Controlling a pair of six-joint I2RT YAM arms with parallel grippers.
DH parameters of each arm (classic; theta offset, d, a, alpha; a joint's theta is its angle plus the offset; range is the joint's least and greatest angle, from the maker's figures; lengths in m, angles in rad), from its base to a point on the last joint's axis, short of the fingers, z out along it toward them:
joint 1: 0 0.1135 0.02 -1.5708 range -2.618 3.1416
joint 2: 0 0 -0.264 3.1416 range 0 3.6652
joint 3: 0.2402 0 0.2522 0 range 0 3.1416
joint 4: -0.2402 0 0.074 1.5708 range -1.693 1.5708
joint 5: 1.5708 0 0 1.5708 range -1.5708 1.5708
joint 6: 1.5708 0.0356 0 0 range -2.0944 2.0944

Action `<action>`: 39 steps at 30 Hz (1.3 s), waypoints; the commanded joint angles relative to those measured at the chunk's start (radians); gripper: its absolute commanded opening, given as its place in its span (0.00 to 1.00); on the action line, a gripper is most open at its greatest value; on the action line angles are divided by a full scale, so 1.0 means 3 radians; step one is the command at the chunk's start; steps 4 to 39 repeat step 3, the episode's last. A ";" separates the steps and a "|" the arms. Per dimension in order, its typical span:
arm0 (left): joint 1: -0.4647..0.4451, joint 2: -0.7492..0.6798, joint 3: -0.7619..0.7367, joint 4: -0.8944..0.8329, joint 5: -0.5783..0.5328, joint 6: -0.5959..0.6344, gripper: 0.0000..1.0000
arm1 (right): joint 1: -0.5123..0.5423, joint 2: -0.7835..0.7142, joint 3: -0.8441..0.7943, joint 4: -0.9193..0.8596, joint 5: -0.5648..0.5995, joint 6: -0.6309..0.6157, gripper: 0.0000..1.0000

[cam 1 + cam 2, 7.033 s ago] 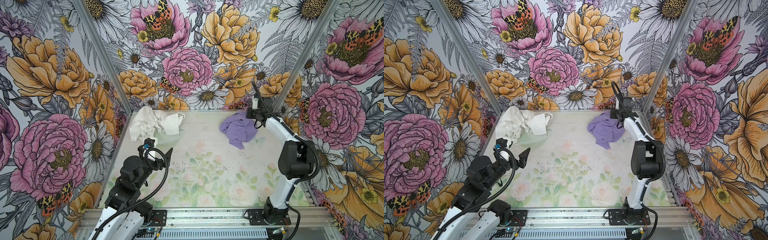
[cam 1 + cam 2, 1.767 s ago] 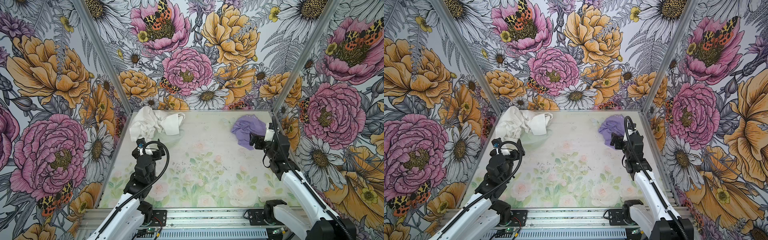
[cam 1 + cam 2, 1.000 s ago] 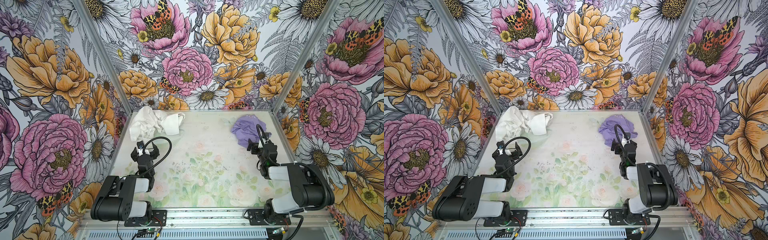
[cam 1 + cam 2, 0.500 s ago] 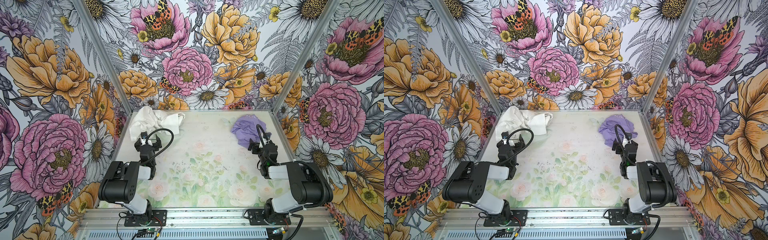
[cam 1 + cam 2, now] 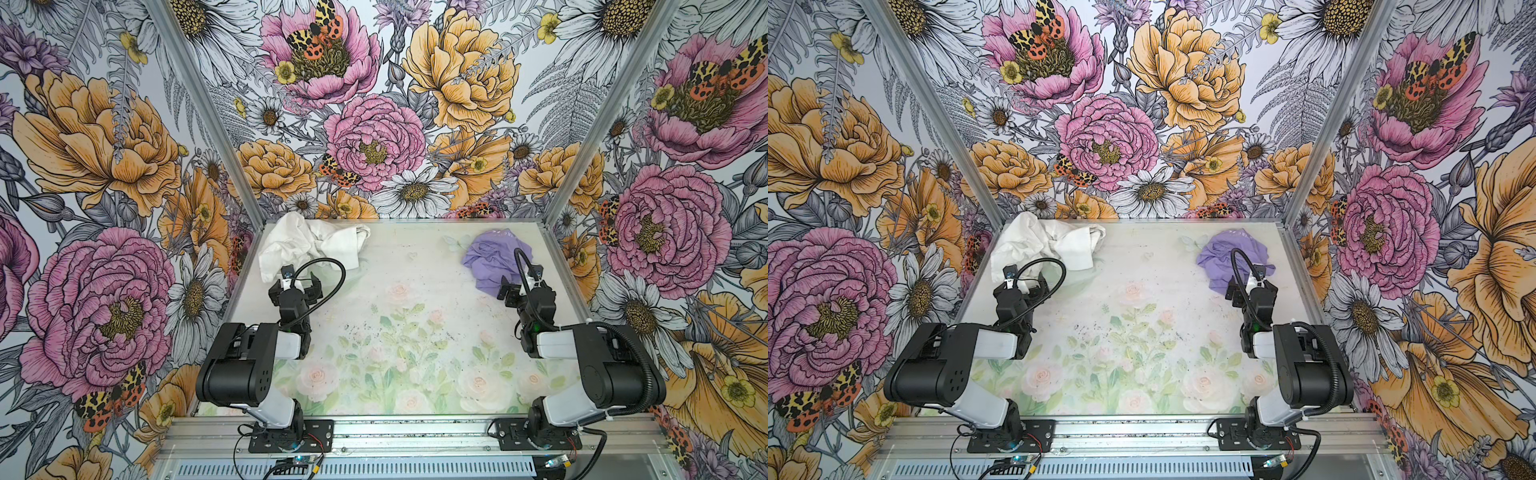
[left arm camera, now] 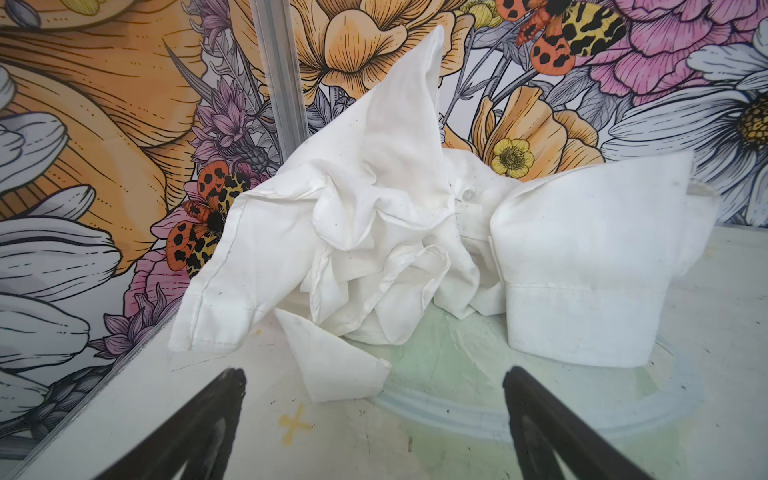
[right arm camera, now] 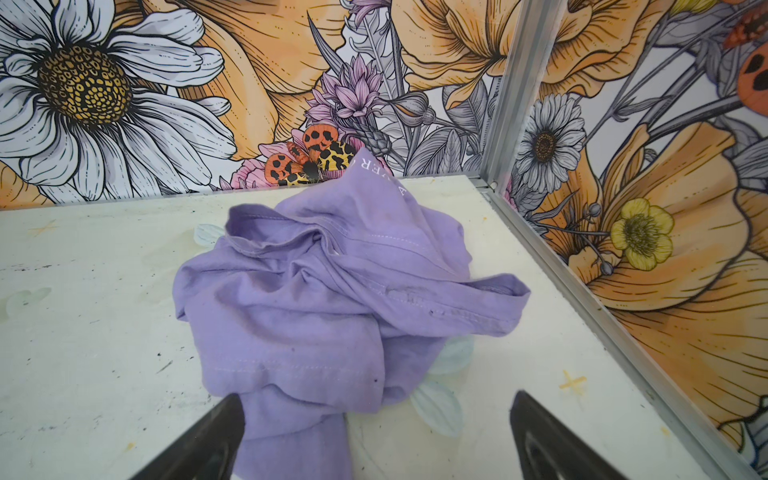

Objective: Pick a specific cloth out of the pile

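R gripper wide, empty (L gripper too) | lavender cloth just ahead; white cloth well apart

Both top views: high, front, looking down-forward over whole table, nearly identical. Left wrist: low, close, faces white cloth. Right wrist: low, close, faces lavender cloth; overlap seemingly none.

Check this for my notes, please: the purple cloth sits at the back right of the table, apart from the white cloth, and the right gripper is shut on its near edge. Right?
Not quite. The purple cloth does lie back right, apart from the white cloth, but the right gripper is open, not shut: the right wrist view shows its fingers spread either side of the near edge.
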 commanded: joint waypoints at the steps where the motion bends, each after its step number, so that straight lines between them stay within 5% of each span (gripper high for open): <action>1: 0.0017 -0.0023 0.0008 0.0023 0.0096 -0.0042 0.99 | -0.0014 0.0010 0.0021 0.0076 0.0031 0.0039 1.00; 39: 0.0014 -0.0029 0.0008 0.0023 0.0099 -0.0040 0.99 | -0.0015 0.0006 0.0020 0.0074 0.0033 0.0038 1.00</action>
